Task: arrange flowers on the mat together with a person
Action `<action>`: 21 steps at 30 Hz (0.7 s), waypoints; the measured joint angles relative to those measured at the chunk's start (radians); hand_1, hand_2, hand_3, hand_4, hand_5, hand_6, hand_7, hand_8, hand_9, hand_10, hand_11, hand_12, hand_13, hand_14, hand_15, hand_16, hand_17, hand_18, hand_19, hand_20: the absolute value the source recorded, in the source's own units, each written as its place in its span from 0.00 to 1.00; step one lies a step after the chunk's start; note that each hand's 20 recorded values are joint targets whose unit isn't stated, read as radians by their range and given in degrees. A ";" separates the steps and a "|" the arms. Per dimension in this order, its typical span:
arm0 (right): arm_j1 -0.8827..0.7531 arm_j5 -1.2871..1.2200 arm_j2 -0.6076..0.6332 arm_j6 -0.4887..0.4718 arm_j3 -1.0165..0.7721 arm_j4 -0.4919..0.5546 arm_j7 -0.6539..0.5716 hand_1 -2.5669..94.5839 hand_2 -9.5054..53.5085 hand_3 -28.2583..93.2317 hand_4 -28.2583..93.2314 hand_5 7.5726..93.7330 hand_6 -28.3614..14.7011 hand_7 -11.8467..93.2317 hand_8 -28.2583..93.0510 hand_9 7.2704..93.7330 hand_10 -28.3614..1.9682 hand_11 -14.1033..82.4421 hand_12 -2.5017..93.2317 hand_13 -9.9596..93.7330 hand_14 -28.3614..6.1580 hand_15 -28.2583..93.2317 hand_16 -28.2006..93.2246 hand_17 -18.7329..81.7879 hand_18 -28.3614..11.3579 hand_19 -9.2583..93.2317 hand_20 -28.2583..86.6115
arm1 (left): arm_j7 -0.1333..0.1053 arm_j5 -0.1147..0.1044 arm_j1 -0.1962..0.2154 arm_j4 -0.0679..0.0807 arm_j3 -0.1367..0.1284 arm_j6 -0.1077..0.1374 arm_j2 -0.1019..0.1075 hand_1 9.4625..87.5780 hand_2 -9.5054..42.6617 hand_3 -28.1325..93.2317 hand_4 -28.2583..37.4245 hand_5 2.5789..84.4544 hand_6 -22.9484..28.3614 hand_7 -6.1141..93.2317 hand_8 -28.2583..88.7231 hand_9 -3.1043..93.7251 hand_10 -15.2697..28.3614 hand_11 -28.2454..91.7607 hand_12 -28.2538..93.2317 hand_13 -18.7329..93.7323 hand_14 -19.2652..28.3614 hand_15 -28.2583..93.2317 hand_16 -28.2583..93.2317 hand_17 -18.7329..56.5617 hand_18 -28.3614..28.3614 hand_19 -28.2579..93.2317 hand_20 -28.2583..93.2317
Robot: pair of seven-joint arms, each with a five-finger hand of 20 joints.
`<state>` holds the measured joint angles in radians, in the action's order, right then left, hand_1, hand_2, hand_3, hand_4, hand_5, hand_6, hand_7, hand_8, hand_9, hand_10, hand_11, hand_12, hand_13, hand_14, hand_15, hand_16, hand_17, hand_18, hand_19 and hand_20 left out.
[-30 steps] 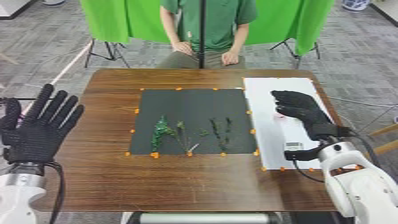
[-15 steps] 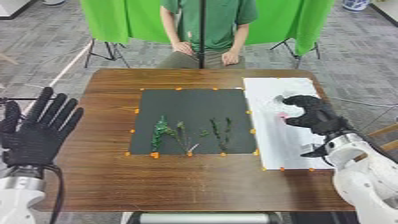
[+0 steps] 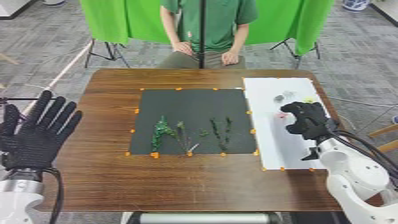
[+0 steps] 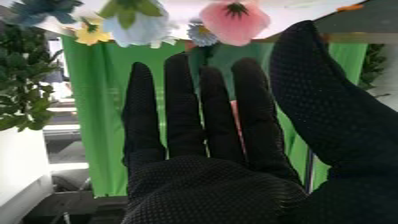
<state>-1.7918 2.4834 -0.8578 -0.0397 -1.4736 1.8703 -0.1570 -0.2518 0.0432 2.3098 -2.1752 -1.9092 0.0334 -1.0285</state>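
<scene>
the black-gloved right hand (image 3: 308, 121) is wide, near the white rectangular mat's (image 3: 274, 145) right edge. the black-gloved left hand (image 3: 34, 142), also wide, is well apart.

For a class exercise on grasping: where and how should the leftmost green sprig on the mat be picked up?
I would pinch the sprig around its middle, coming from above, closing from its left and right: it lies long and narrow on the mat, running away from the robot. The next sprig lies close on its right, so take more care there.
</scene>
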 measured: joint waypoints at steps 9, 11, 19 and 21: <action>0.088 -0.002 0.016 -0.025 0.099 -0.077 -0.006 0.52 0.00 0.90 0.00 0.41 0.71 0.38 0.08 0.41 0.68 0.28 0.17 0.50 0.65 0.49 0.36 0.37 0.35 0.65 0.37 | 0.002 -0.007 0.016 -0.005 -0.008 0.001 -0.008 0.19 0.37 0.79 0.00 0.46 0.57 0.11 0.18 0.41 0.68 0.35 0.31 0.41 0.73 0.44 0.19 0.21 0.72 0.46 0.33; 0.111 -0.002 0.020 -0.028 0.123 -0.103 -0.007 0.54 0.00 0.89 0.00 0.44 0.73 0.40 0.07 0.47 0.68 0.31 0.19 0.54 0.67 0.54 0.38 0.38 0.34 0.72 0.41 | 0.003 -0.007 0.016 -0.005 -0.008 0.000 -0.008 0.19 0.37 0.79 0.00 0.46 0.57 0.11 0.18 0.41 0.68 0.35 0.31 0.41 0.73 0.44 0.19 0.21 0.72 0.46 0.33; 0.134 -0.005 0.029 0.050 0.157 -0.132 -0.027 0.66 0.00 0.77 0.00 0.59 0.78 0.62 0.15 0.76 0.76 0.31 0.51 0.70 0.82 0.57 0.59 0.46 0.36 0.75 0.60 | 0.009 -0.007 0.013 -0.004 -0.006 0.000 -0.009 0.19 0.37 0.79 0.00 0.46 0.57 0.11 0.18 0.41 0.68 0.35 0.31 0.41 0.73 0.44 0.19 0.21 0.72 0.46 0.33; 0.131 -0.008 0.029 0.085 0.162 -0.136 -0.028 0.66 0.00 0.77 0.00 0.61 0.78 0.64 0.16 0.77 0.75 0.34 0.54 0.71 0.82 0.57 0.60 0.47 0.37 0.75 0.60 | 0.010 -0.007 0.013 -0.004 -0.006 0.000 -0.010 0.19 0.37 0.79 0.00 0.46 0.57 0.11 0.18 0.41 0.68 0.35 0.31 0.41 0.73 0.44 0.19 0.21 0.72 0.46 0.33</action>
<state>-1.6608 2.4754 -0.8289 0.0451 -1.3112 1.7348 -0.1853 -0.2419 0.0359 2.3226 -2.1788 -1.9157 0.0333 -1.0381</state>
